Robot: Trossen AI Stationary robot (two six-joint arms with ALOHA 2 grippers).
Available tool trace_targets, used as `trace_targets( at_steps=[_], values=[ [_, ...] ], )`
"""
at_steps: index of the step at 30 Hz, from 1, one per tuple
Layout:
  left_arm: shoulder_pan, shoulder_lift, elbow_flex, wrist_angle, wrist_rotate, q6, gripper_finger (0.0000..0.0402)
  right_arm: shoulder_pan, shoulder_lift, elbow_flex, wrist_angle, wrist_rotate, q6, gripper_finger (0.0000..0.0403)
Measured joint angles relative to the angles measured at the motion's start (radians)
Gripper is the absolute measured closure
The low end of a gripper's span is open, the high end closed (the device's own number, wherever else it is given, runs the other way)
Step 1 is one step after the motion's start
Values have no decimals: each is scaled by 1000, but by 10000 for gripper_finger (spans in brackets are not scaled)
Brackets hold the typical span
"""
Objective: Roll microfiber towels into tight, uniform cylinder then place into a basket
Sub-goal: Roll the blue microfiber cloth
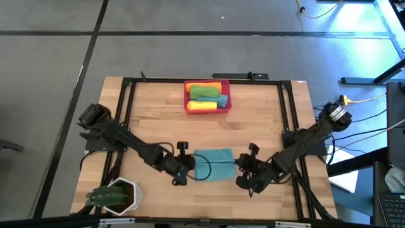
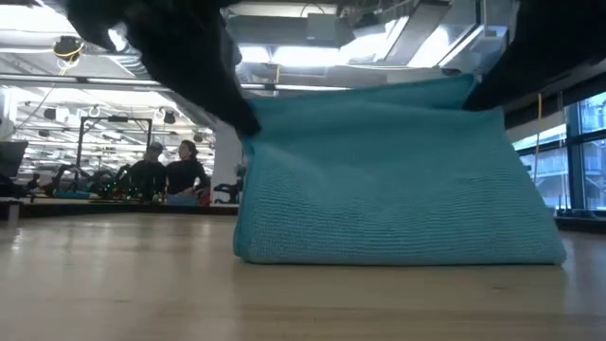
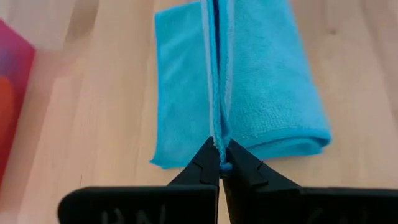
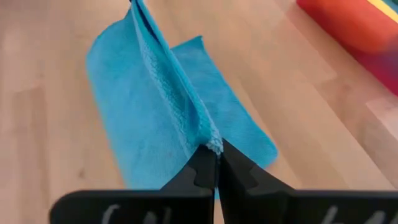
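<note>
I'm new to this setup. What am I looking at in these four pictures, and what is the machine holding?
Two dark robot arms work at a wooden table. One picture looks straight down, one looks level across the tabletop, and two come from cameras on the arms' wrists. The left gripper and the right gripper each have their jaws shut on an edge of a teal towel, lifting it between them. At the table's far edge a red basket already holds rolled towels. A potted plant stands at the near left corner.
</note>
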Motion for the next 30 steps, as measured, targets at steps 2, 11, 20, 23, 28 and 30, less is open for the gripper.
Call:
trace_targets(
  at_steps=[2, 11, 20, 23, 28, 30],
  values=[
    [23, 0, -15, 3, 16, 0, 401, -23, 15, 0, -4, -3, -4, 398],
    [108, 0, -81, 40, 77, 4, 401, -123, 108, -1, -8, -65, -54, 398],
    [165, 0, -162, 175, 152, 30, 401, -159, 120, -2, -23, -98, -54, 398],
    [176, 0, -173, 193, 152, 31, 401, -165, 120, -2, -31, -105, -53, 398],
    [184, 0, -173, 212, 152, 49, 401, -168, 120, -2, -43, -108, -54, 394],
    [184, 0, -173, 222, 152, 59, 401, -168, 120, -2, -44, -100, -59, 381]
  ],
)
